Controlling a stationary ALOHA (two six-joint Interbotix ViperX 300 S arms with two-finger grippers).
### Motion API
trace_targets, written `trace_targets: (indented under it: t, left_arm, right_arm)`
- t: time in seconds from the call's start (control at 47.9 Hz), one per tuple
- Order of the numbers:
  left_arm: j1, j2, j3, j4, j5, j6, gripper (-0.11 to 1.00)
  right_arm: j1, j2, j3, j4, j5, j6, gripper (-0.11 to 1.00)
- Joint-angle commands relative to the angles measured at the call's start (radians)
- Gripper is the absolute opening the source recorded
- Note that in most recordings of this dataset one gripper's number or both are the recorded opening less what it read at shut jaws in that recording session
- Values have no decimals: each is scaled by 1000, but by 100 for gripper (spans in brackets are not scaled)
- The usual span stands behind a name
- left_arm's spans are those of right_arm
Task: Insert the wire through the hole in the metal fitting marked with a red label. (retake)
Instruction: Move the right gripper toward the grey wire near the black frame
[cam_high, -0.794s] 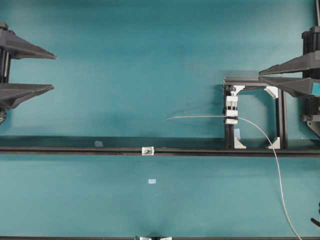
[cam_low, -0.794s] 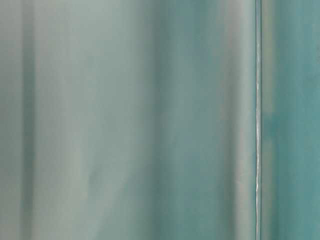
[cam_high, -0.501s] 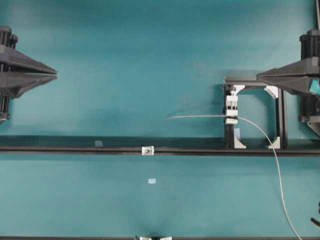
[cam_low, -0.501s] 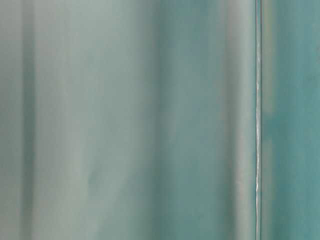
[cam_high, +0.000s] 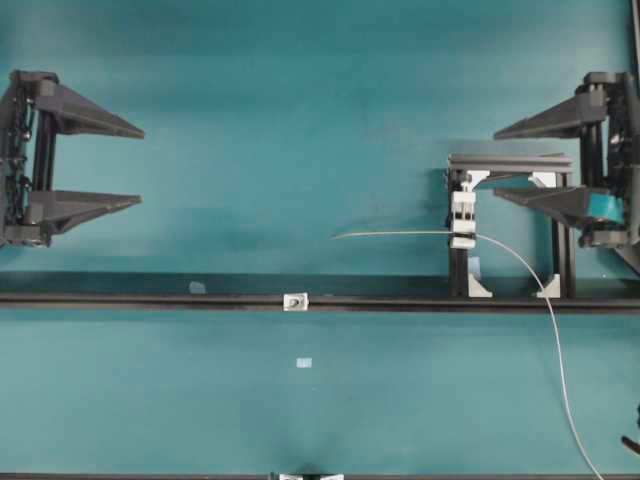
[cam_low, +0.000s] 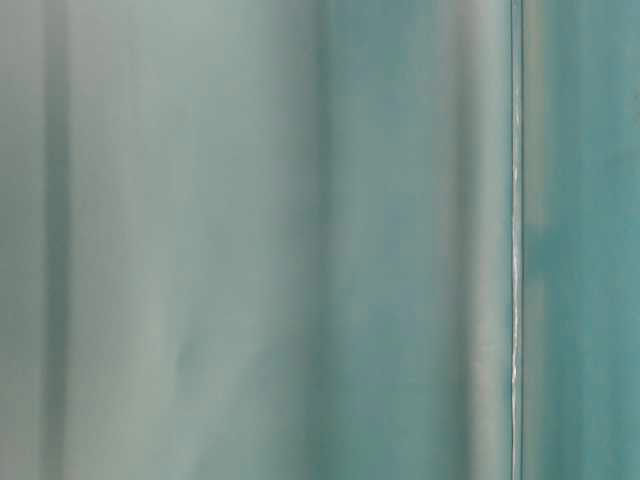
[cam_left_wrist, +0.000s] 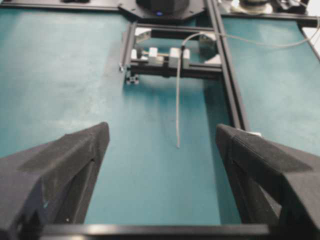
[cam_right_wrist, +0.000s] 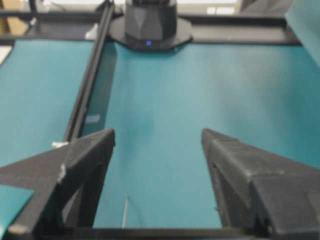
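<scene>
Both claws have spread since the earlier frames, where each pair of fingers lay nearly together. Now the left claw (cam_high: 135, 167) stands wide apart at the left edge of the teal counter (cam_high: 300, 100), holding nothing, and the right claw (cam_high: 497, 163) is likewise spread and empty at the right, beside the black frame (cam_high: 510, 160).

From the white clamp (cam_high: 462, 220) on that frame, the wire (cam_high: 400, 233) runs level across the overhead view, its free tip pointing left toward the left claw. Behind the clamp it curves down to the lower right edge.

On the black rail (cam_high: 150, 299) sits the metal fitting (cam_high: 295, 301), below and left of the wire's tip and well apart from it, its hole (cam_high: 294, 300) a dark dot. A small pale tag (cam_high: 304, 362) lies nearby.
</scene>
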Motion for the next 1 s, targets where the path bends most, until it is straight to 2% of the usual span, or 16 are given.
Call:
trace_targets:
  t: [0.0,0.48,0.982]
  left_arm:
    - [0,18,-9,-2,-21,2,82]
    - [0,204,-5,-5,-51,-8,82]
    - [0,342,-43,-5,-52,-9,81]
  right_arm:
    - [-2,28,-15,3,-11,2,76]
    - [23,189,-18,2,-3,60,76]
    - [40,385,-64,2,-9,63,76]
